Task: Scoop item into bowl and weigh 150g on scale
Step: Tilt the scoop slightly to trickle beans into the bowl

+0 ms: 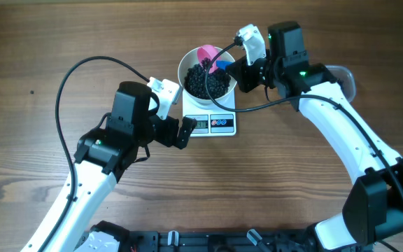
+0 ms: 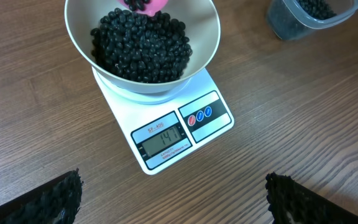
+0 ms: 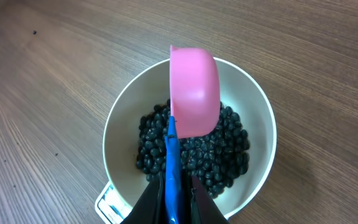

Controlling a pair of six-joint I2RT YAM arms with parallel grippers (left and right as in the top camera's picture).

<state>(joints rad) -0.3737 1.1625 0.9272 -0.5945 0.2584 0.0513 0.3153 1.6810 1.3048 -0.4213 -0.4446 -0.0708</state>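
Right gripper (image 3: 174, 208) pinches the scoop (image 3: 194, 93) by its handle; its pink cup points toward the tabletop's (image 3: 322, 62) left edge, over the bowl (image 3: 122, 130). Left gripper (image 2: 176, 199) is wide open.

Over the bowl (image 3: 120, 134), pink scoop (image 3: 194, 93) and right gripper (image 3: 173, 191); left gripper (image 1: 182, 131) beside scale (image 2: 166, 134); bare table (image 1: 117, 28) beyond

Clear container (image 2: 289, 26) on wooden table (image 2: 42, 124)
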